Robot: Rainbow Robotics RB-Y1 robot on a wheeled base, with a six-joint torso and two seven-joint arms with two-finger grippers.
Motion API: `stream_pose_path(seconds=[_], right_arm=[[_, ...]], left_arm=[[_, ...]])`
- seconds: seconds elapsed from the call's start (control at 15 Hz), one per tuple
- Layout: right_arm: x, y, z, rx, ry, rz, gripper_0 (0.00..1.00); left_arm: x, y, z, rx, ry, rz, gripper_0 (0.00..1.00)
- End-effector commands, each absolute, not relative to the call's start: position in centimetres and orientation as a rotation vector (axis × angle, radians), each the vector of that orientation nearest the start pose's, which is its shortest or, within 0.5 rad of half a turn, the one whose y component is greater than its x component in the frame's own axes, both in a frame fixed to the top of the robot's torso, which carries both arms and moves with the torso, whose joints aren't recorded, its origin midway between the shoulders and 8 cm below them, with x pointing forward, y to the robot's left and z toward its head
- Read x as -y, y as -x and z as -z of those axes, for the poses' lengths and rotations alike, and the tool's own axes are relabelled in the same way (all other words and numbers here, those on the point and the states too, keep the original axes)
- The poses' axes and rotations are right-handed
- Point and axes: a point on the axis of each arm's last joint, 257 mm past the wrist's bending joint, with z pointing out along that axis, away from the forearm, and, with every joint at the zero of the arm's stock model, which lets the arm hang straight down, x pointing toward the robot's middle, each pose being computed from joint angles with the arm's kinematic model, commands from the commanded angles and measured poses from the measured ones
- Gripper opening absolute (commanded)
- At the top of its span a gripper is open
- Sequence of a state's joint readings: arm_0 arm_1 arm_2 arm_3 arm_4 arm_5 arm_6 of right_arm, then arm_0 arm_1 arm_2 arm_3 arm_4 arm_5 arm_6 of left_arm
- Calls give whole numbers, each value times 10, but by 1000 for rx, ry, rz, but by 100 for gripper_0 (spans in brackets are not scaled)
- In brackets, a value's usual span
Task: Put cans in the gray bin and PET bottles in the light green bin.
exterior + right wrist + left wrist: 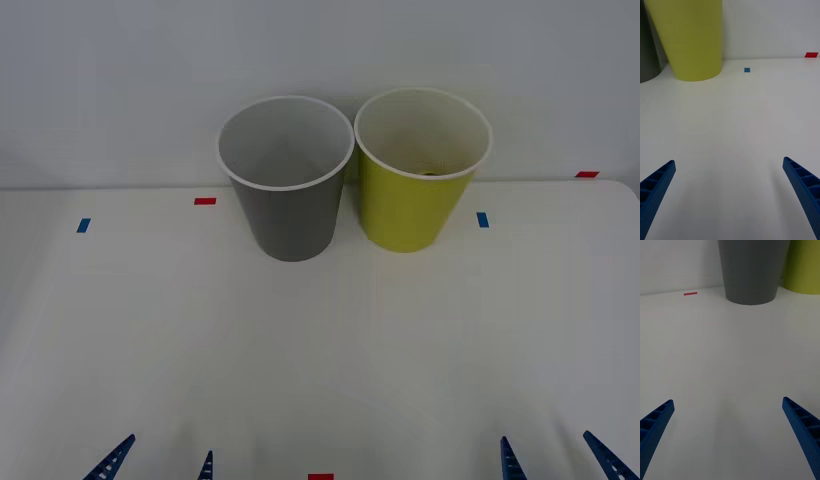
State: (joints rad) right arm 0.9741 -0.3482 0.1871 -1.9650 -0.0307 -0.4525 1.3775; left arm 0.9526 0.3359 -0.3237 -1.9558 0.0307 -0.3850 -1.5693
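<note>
Both grippers sit low at the near edge of the white table (320, 350), the left gripper (160, 462) and right gripper (560, 458) each with blue fingers spread wide and holding nothing. Farther back stand the two bins upright, rims almost touching: gray bin (290, 215) to the left, its pale inside bare as far as can be seen, green bin (408, 205) to the right, with a small dark thing just visible past its near rim. Red and blue tape marks dot the table.
</note>
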Motion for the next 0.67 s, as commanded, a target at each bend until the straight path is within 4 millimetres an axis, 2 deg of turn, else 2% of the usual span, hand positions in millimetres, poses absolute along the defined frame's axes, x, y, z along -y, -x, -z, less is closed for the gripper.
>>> stream_pose_path(seconds=[0.07, 0.67], right_arm=[[272, -237, 298, -1721, 33, -64, 100], [272, -237, 298, -1721, 33, -64, 100]], left_arm=[[-212, -233, 323, -1779, -175, 71, 100], [-212, -233, 323, -1779, -175, 71, 100]])
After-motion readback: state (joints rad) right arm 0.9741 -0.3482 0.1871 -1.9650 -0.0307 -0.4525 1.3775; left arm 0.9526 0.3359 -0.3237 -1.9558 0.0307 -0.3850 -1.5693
